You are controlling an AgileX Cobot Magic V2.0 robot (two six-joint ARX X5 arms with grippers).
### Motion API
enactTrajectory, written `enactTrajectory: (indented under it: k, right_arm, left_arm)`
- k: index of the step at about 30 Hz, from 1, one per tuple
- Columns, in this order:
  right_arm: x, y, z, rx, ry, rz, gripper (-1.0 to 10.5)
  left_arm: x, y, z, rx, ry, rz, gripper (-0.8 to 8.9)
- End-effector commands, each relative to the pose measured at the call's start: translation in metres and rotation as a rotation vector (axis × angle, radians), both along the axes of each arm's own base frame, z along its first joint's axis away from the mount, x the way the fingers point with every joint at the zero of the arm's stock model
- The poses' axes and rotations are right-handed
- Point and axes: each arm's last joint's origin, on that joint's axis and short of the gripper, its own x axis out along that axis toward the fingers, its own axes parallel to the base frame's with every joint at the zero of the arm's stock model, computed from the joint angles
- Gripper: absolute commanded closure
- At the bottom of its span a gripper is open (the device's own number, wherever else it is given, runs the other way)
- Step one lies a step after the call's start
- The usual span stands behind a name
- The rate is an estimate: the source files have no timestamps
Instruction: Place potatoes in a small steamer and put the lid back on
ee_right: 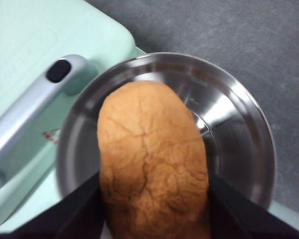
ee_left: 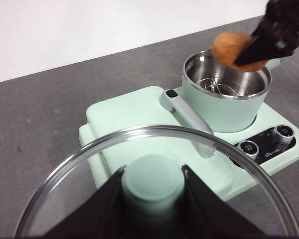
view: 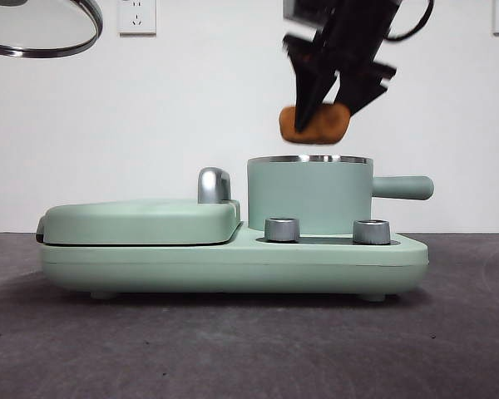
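A brown-orange wrinkled bread roll (view: 315,123) hangs a little above the small steamer (view: 309,193), a mint-green pot with a steel rim and side handle. My right gripper (view: 333,104) is shut on the bread roll (ee_right: 152,159), straight over the pot's shiny open inside (ee_right: 229,134). The other wrist view shows the same bread roll (ee_left: 230,48) above the steamer (ee_left: 226,94). High at the left, my left gripper (ee_left: 152,174) is shut on the mint-green knob of the clear glass lid (ee_left: 154,137). Only the lid's rim (view: 46,37) shows in the front view's top left corner.
The steamer stands on a mint-green appliance base (view: 233,262) beside a flat griddle cover (view: 141,220) with a silver handle (view: 214,184). Two silver dials (view: 283,229) sit at the front. Dark grey table (view: 233,349) lies around it, white wall behind.
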Motion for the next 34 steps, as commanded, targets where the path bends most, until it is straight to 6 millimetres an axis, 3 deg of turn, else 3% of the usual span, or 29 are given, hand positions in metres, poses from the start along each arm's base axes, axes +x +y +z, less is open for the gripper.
enactTrajectory:
  k: [1, 10, 15, 17, 21, 24, 28, 31, 34]
  right_arm:
    - [0.011, 0.007, -0.01, -0.011, 0.002, 0.019, 7.6]
    - [0.029, 0.014, -0.044, -0.095, 0.022, 0.022, 7.6]
    - [0.032, 0.016, -0.047, -0.093, 0.015, 0.025, 6.9]
    - [0.033, 0.016, -0.049, -0.093, 0.016, 0.024, 5.6]
    - [0.032, 0.017, -0.034, -0.06, -0.052, 0.024, 5.6]
    - [0.003, 0.004, 0.015, -0.024, -0.122, 0.017, 6.9]
    - [-0.064, -0.027, 0.082, 0.041, -0.206, 0.034, 7.1]
    - [-0.11, -0.051, 0.093, 0.074, -0.286, 0.018, 7.1]
    - [-0.15, -0.071, 0.076, 0.115, -0.314, -0.014, 7.1]
  left_arm:
    - [0.0, 0.0, 0.007, -0.012, -0.044, -0.005, 7.98]
    - [-0.001, 0.0, 0.007, -0.011, -0.042, -0.005, 7.98]
    - [-0.001, 0.0, 0.005, -0.003, -0.022, -0.005, 7.98]
    - [-0.001, 0.0, 0.005, 0.001, -0.014, -0.005, 7.98]
    - [-0.001, 0.0, 0.004, 0.001, -0.014, -0.005, 7.98]
    - [-0.001, 0.0, 0.004, 0.001, -0.014, -0.006, 7.98]
    - [-0.002, 0.0, 0.005, -0.001, -0.014, -0.011, 7.98]
    - [-0.002, 0.0, 0.005, -0.007, -0.014, -0.026, 7.98]
    - [-0.002, -0.001, 0.005, -0.01, -0.015, -0.035, 7.98]
